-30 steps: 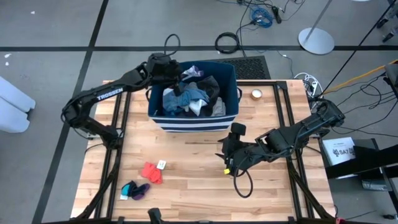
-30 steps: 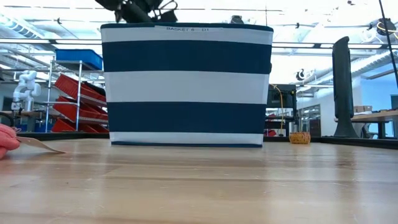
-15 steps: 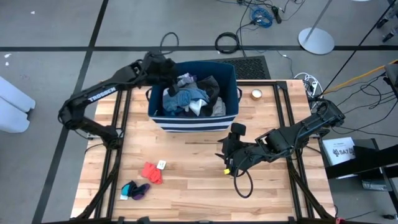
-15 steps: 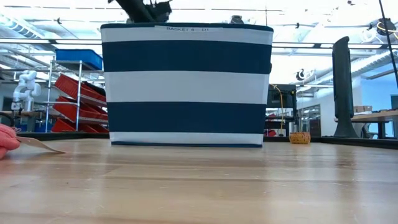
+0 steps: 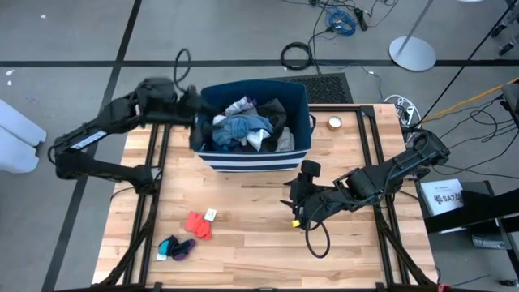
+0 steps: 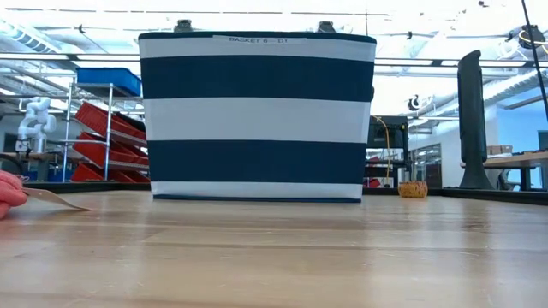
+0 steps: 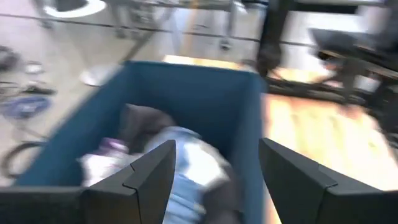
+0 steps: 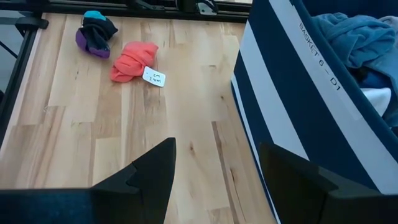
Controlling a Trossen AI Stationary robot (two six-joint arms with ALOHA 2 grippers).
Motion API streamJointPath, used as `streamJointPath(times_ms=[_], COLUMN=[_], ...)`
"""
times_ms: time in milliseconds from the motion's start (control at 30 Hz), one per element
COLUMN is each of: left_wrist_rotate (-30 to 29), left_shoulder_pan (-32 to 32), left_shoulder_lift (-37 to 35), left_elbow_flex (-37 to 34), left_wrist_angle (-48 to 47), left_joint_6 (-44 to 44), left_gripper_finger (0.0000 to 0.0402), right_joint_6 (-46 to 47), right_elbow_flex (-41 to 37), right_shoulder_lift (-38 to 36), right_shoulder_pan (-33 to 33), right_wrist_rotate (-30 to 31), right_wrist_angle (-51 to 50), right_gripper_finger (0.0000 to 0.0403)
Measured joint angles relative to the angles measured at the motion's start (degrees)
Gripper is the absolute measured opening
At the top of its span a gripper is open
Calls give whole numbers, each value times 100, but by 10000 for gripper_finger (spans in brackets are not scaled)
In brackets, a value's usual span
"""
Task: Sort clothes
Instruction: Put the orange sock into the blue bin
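Since the earlier frames, the left arm has been swung away from above the bin (image 5: 251, 158) to its outer left side, and the left end effector (image 5: 197, 119) is now seen just beside the bin's left wall, its fingers partly spread with nothing between them. From the left wrist view the bin's interior is looked into past those empty fingers.

Most of the clothes (image 5: 246, 126) are still piled inside the bin: pale blue, white and dark grey pieces heaped together and unsorted. Only two items have been set out on the worktop (image 5: 243, 251): a red piece (image 5: 197, 224) with a white tag, and, near it toward the front left corner, a small teal and purple bundle (image 5: 175, 247). They lie apart from each other and well apart from the bin.

The right end effector (image 5: 293, 202) is held low over the bare middle of the worktop, in front of the bin, partly open and holding nothing.

By this showing, the sorting is judged to be at an early stage: two small pieces are out, and the bulk of the load remains to be lifted from the bin and grouped
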Motion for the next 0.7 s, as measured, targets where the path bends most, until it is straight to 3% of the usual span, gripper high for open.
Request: streamJointPath(times_ms=[367,700], left_wrist_rotate=[15,8], left_shoulder_pan=[-2675,-4068], left_shoulder_lift=[-216,400], left_elbow_flex=[-764,-1649], left_wrist_angle=[-256,-73], left_joint_6=[-274,-563], left_gripper_finger=[237,238], right_joint_6=[-12,-14], right_elbow_flex=[0,0], right_shoulder_lift=[0,0], right_shoulder_pan=[0,-2], right_wrist_rotate=[-5,-27], right_wrist_angle=[201,391], right_gripper_finger=[217,217])
